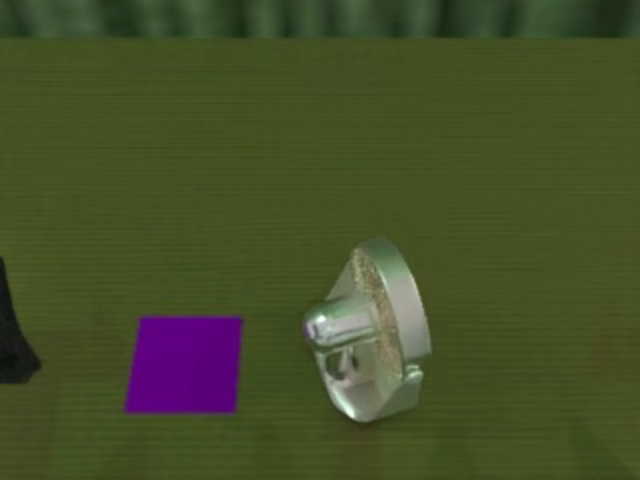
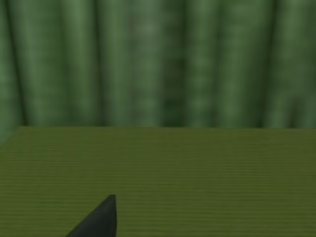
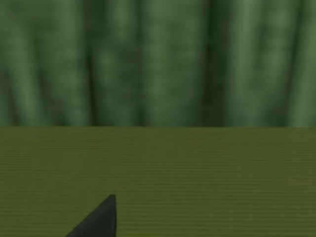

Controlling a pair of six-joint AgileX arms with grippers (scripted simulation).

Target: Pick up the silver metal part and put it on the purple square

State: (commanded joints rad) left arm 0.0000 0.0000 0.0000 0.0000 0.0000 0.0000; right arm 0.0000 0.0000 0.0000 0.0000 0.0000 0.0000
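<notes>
Chrome catches my eye first: the silver metal part [image 1: 375, 330] lies on the green table [image 1: 320, 160], right of centre in the top view and toward the near edge. It rests on the rim of its round flange, so the plate stands on edge and tilted. Its stubby cylinder sticks out sideways along the table toward the left, and the speckled inner face looks the same way. That axis runs left to right, aimed at the purple square [image 1: 185, 364], which lies flat just to the left, with a strip of bare table between them.

I see my left arm [image 1: 14, 335] only as a dark shape at the left edge, well apart from both; whether its fingers are open I cannot tell. Each wrist view shows just one black fingertip [image 2: 98, 219] [image 3: 98, 219] over bare table, so the right gripper's state is equally unclear.
</notes>
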